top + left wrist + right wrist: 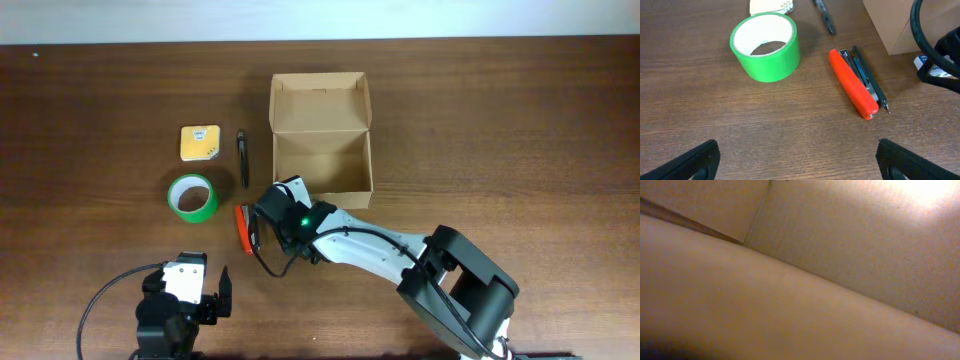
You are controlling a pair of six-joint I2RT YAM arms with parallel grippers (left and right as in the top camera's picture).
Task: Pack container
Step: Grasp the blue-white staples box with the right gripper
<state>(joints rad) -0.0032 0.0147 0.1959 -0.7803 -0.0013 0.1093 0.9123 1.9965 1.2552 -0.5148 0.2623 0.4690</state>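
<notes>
Spread wide with nothing between its black fingertips, the left gripper hovers low over the dark wooden table, its fingers framing a roll of bright green tape lying flat. Just to the right of the roll lies a red plastic stapler with a slim dark pen lying against its far side. Farther back, a second black pen lies beside a small square yellow pad; the marks on the pad's top are too small to read. Beyond them stands the plain tan cardboard container, open, its hinged flap lid tipped back and no print visible on it. At the box's near left corner sits the right gripper, a green light glowing on the arm behind it. Its wrist camera shows only blurred tan cardboard, so whether its fingers are parted or pinched cannot be told. A small white item on the table by the right gripper carries blue print too blurred to read.
</notes>
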